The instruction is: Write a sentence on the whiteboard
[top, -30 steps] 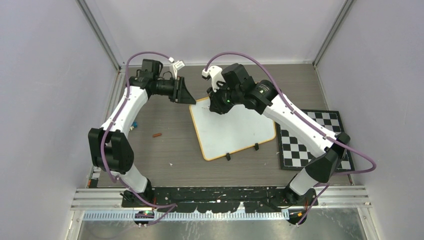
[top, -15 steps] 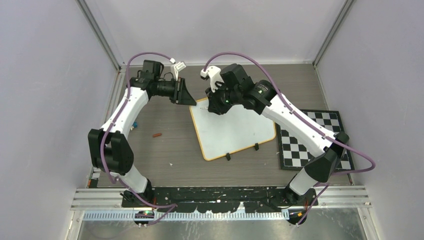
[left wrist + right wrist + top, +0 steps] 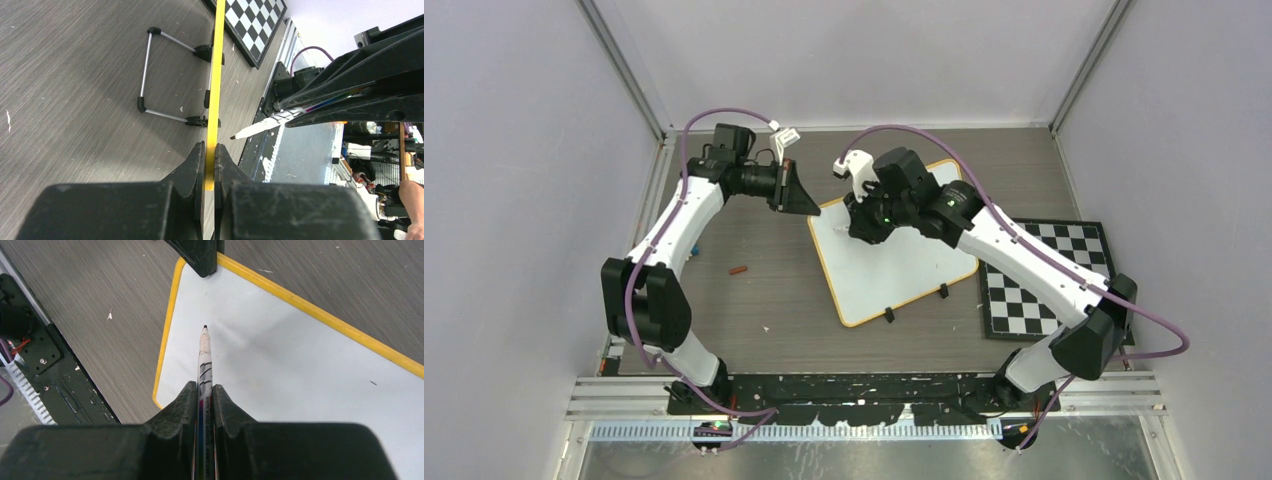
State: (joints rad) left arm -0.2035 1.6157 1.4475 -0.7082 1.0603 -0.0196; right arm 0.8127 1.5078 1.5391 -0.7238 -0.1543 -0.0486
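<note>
- While the whiteboard (image 3: 894,265) is held up off the gray desk (image 3: 754,310) between the two arms, its far left corner is pinched by the left end effector (image 3: 812,206).
- From the left wrist, the two black fingers (image 3: 192,165) are seen shut tight on the thin yellow rim.
- A marker (image 3: 205,355) is held by the right end effector (image 3: 204,390), which is closed narrow around it.
- The dark tip is pointed at the white face near the pinched corner, and a small gap is seen between tip and board.
- A checkered mat (image 3: 1044,285) is laid just beside the board's right edge.
- A small red thing (image 3: 739,269) is seen on the desk, well apart, to the left.
</note>
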